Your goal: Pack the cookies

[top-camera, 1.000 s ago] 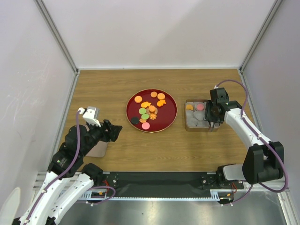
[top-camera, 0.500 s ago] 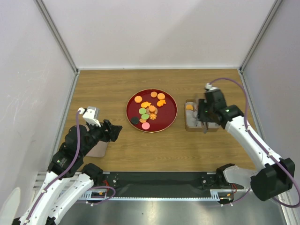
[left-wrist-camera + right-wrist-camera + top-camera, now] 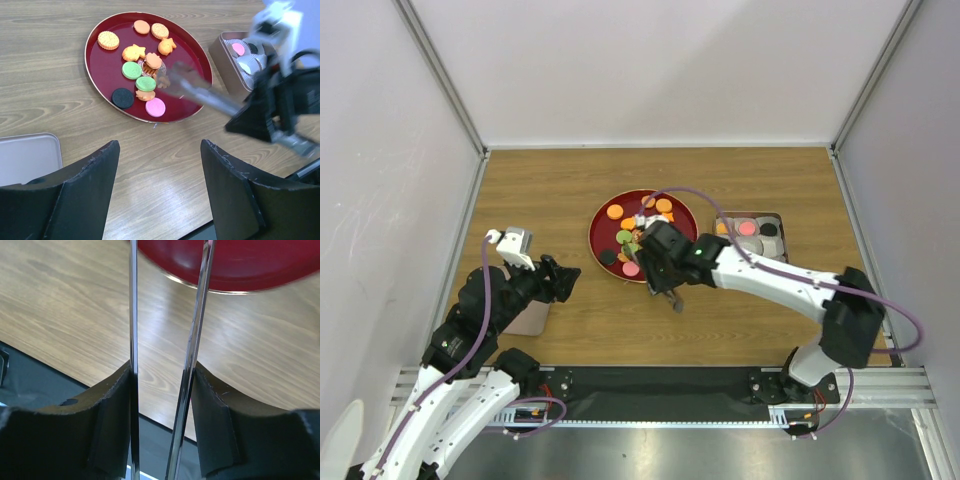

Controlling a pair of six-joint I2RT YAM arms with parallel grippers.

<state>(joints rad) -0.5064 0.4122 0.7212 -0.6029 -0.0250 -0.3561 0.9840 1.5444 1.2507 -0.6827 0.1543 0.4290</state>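
By the plate (image 3: 105, 67), right jaws tight on tongs (image 3: 202, 94); left jaws wide, empty.

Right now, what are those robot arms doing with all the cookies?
The right gripper is shut on metal tongs and reaches with them over the dark-red plate, where most of the cookies lie. The tong tips are too blurred to tell if they have grabbed one. A few cookies already sit in the metal tin beside the plate. The left gripper is open and empty, off to the side next to a grey tray.
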